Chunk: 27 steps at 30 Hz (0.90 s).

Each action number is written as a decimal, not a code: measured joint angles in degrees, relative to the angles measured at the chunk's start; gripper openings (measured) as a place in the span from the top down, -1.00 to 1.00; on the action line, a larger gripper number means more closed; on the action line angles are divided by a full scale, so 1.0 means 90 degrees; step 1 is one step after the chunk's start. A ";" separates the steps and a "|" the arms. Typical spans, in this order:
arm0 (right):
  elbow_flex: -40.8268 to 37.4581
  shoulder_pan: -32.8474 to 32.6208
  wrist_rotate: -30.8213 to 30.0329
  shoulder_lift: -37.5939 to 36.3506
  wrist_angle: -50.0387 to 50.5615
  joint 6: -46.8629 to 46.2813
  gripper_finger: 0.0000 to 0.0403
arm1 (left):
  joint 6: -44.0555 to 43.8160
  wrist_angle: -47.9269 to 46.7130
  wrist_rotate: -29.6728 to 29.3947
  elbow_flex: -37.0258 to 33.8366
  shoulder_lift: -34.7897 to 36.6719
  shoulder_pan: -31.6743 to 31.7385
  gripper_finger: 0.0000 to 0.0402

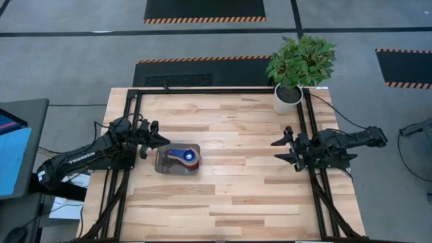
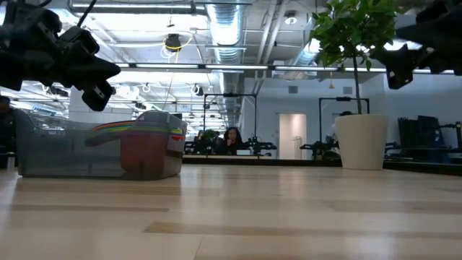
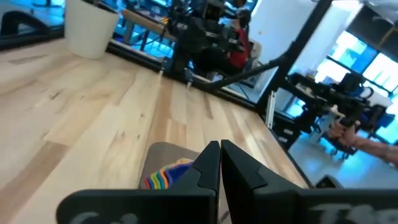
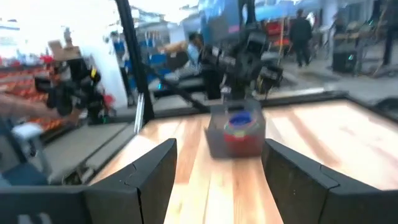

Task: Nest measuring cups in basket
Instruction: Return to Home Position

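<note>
**Cups nested in basket, both arms clear of it**

Taking the high view as the clock face: the basket (image 1: pixel 162 164) sits on the table (image 1: pixel 229 199) left of centre, toward 9 o'clock. The measuring cups (image 1: pixel 188 156) are inside it as one nested stack. The dark blue cup is on top, with a red rim showing at its 3 o'clock side. The bowls crowd the 3 o'clock end of the basket and the handles point toward 9 o'clock. In the low view the stack (image 2: pixel 148 144) shows layered coloured rims through the grey wall of the basket (image 2: pixel 43 152).

The left gripper (image 1: pixel 164 140) hangs just off the basket's 10 o'clock corner, raised above it and not touching. Its fingers (image 3: pixel 208 167) are pressed together, with nothing between them.

The right gripper (image 1: pixel 277 150) is at the table's 3 o'clock edge, well apart from the basket. Its fingers (image 4: pixel 155 177) are spread wide and empty.

A white plant pot (image 1: pixel 288 98) stands at the 1 o'clock corner.

A person (image 2: pixel 232 137) shows in the room beyond the table.
</note>
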<state>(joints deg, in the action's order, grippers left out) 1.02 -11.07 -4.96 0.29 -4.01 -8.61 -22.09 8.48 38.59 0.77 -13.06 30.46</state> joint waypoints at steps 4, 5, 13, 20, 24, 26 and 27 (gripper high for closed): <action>0.0021 -0.0002 -0.0248 -0.0017 0.0025 -0.0004 -0.28 | -0.0196 -0.0140 -0.0157 0.0193 0.0083 0.0098 1.00; 0.0021 0.0000 -0.0296 -0.0019 0.0032 -0.0009 -0.28 | -0.0265 -0.0259 -0.0353 0.0257 0.0132 0.0090 1.00; 0.0025 -0.0002 -0.0327 -0.0018 0.0259 -0.0218 -0.28 | -0.0412 -0.1509 -0.1811 0.0437 0.1163 -0.0578 1.00; 0.0033 -0.0002 -0.0434 -0.0019 0.0265 -0.0154 -0.28 | -0.0121 -0.1888 -0.3175 0.0434 0.1406 -0.1757 1.00; 0.0033 -0.0002 -0.0789 -0.0019 0.0169 0.0169 -0.28 | 0.0061 -0.1860 -0.4225 0.0391 0.1430 -0.2567 1.00; 0.0033 -0.0002 -0.0800 -0.0019 0.0143 0.0281 -0.28 | 0.0311 -0.1826 -0.4763 0.0368 0.1416 -0.2990 1.00; 0.0033 -0.0002 -0.0796 -0.0019 0.0129 0.0294 -0.28 | 0.0487 -0.1783 -0.4956 0.0338 0.1424 -0.3169 1.00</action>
<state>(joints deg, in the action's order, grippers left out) 1.32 -11.09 -12.12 0.12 -2.86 -5.96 -17.70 -7.57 -6.01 3.81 -0.25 1.94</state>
